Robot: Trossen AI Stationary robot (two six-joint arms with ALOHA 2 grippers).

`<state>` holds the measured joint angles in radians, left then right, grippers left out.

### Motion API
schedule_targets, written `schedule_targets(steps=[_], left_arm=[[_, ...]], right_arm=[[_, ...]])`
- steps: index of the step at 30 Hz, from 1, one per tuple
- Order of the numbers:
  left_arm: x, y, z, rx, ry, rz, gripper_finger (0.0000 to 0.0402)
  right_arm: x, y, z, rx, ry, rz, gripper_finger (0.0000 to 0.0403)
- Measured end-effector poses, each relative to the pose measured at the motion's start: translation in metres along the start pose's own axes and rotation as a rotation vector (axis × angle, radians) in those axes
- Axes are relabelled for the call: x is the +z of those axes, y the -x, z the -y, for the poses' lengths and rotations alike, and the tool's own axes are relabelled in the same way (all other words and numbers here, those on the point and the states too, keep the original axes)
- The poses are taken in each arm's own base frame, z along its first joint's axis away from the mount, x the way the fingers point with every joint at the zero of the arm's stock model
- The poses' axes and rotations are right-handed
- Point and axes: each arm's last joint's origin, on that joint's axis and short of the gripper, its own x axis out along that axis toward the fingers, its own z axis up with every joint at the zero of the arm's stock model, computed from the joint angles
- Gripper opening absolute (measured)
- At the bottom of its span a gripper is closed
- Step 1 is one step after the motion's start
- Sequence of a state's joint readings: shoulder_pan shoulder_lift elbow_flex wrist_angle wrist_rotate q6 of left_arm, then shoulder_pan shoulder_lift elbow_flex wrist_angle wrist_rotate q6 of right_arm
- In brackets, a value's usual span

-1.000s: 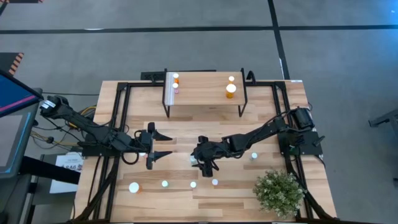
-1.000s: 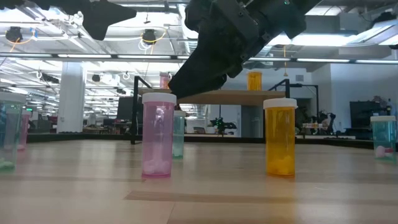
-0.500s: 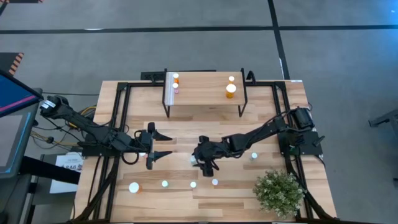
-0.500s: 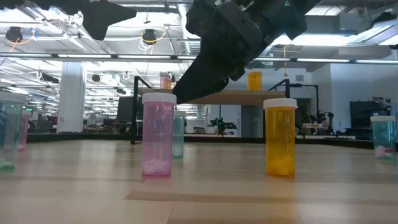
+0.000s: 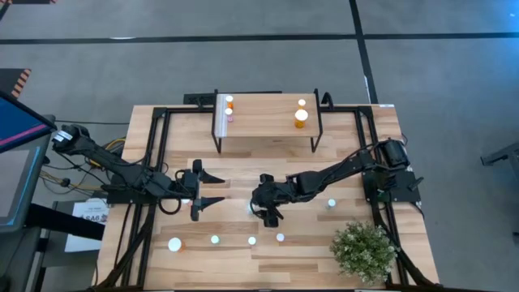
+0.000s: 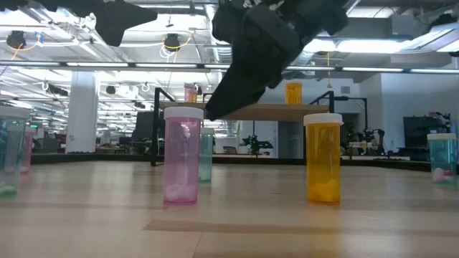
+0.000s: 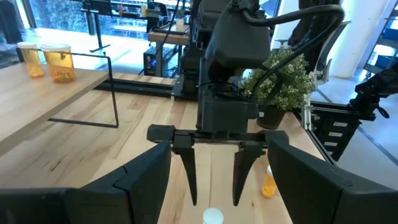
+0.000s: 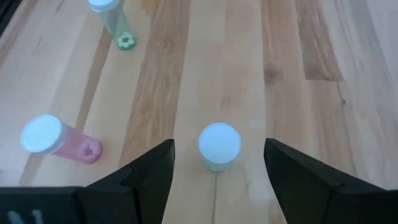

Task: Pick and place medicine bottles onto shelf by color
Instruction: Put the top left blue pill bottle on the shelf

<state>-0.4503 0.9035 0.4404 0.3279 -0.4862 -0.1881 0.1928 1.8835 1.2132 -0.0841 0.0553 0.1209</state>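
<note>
Right end effector (image 8: 217, 163) open over a bluish bottle (image 8: 219, 146). Left end effector (image 7: 214, 180) open, idle.

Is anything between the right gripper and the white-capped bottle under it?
Nothing visible. The right gripper hangs open above the pale bluish bottle, whose cap sits in the gap between the fingers; the pink bottle and green bottle stand off to one side.
</note>
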Motion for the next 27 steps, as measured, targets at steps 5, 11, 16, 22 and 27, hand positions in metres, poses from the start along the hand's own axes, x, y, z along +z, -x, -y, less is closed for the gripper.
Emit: schedule_targets(steps=[5, 11, 16, 22, 27], left_arm=[[0.000, 0.000, 0.000, 0.000, 0.000, 0.000, 0.0255], [0.000, 0.000, 0.000, -0.001, 0.001, 0.000, 0.0255], [0.000, 0.000, 0.000, -0.010, 0.006, -0.002, 0.0255], [0.000, 0.000, 0.001, -0.010, 0.004, -0.003, 0.0255], [0.000, 0.000, 0.001, -0.011, 0.004, -0.002, 0.0255]], right_arm=[[0.018, 0.007, -0.001, -0.072, 0.045, 0.022, 0.0270], [0.018, 0.006, -0.001, -0.071, 0.051, 0.033, 0.0270], [0.003, -0.001, 0.004, -0.007, 0.041, 0.111, 0.0270], [-0.003, 0.002, 0.011, 0.015, 0.016, 0.130, 0.0270], [-0.005, 0.000, 0.000, 0.037, 0.069, 0.133, 0.0270]])
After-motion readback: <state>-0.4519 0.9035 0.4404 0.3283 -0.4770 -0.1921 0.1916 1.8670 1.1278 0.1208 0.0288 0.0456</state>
